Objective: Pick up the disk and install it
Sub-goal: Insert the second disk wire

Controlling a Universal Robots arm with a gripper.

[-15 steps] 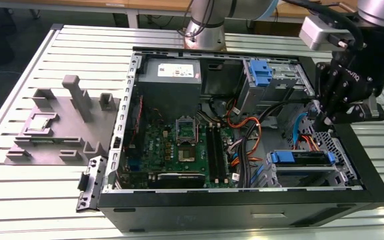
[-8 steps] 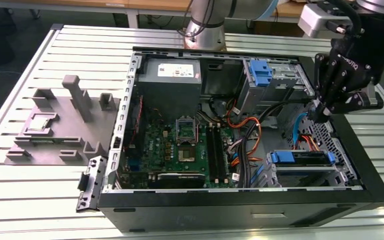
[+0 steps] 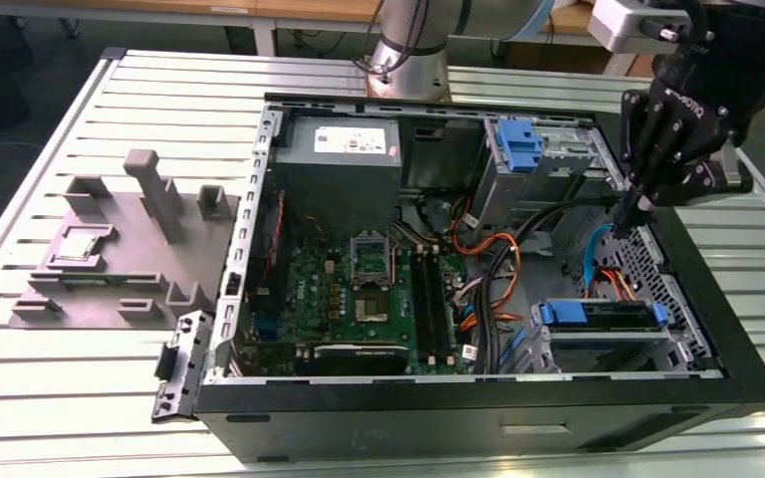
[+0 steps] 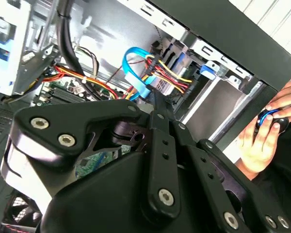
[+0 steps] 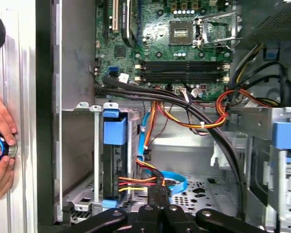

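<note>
Blue-railed disk [image 3: 602, 317] sits slotted in its drive cage [image 3: 622, 351] w/ cables [image 5: 136, 183] attached, so the gripper [image 3: 634, 213] hangs just above, fingers pinched shut on nothing, prob. to slip between wiring.

Place: a robotics lab or test workshop.
Surface: ribbed aluminium surface [image 3: 77, 388] of slotted profiles, a bench for rigs.
Robot: arm base [image 3: 406, 50] bolted at 12 o'clock of the surface.
Workpiece: open desktop computer case [image 3: 489, 418] lying on its side, motherboard [image 3: 356, 299] bare.
Fixture: grey moulded parts holder [image 3: 104, 259] at 9 o'clock.
Person: hands [image 5: 0, 145] on a blue knob beside the case.
</note>
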